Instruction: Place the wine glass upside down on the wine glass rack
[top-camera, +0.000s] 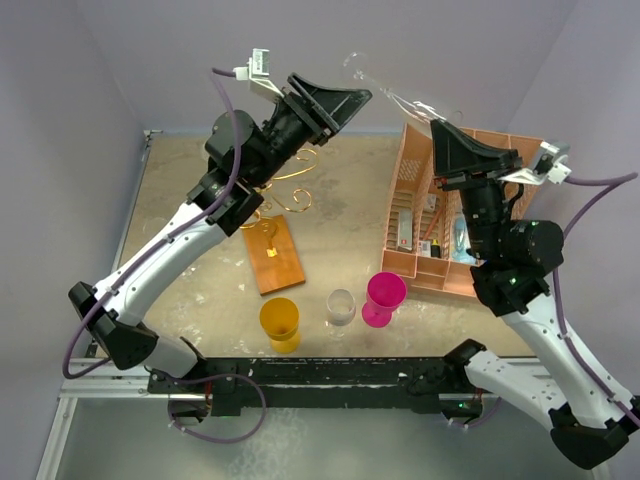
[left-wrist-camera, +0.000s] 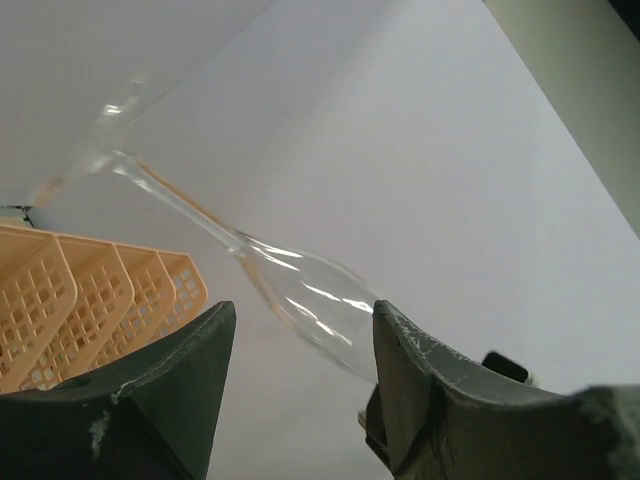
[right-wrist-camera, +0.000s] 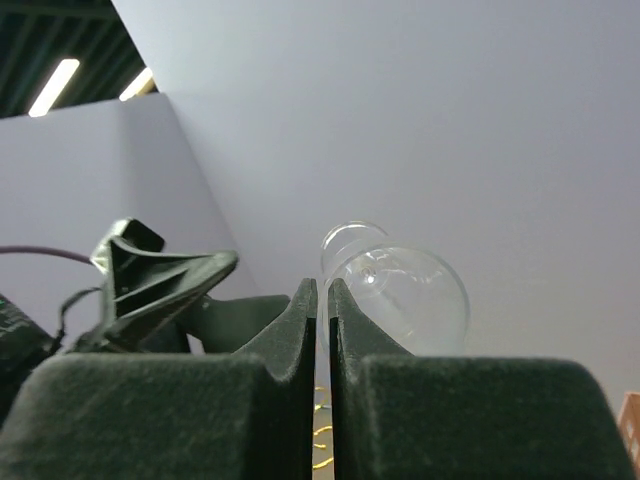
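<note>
The wine glass (left-wrist-camera: 310, 295) hung in mid-air, pinched at its bowl end by the tightly closed right fingers (right-wrist-camera: 300, 340), its stem pointing away from them past the spread left fingers (left-wrist-camera: 420, 380), with the wine glass rack (top-camera: 277, 255) far below, nearer the left arm.

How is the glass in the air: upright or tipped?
Tipped. The wine glass slants, its bowl pinched in the fingers of the closed right gripper, its stem running away sideways.

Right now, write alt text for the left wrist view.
A clear wine glass hangs tilted in mid-air, its bowl beyond the open jaws of the left gripper, stem running up to the left. A salmon-pink slotted organizer shows at lower left against a pale wall.
</note>
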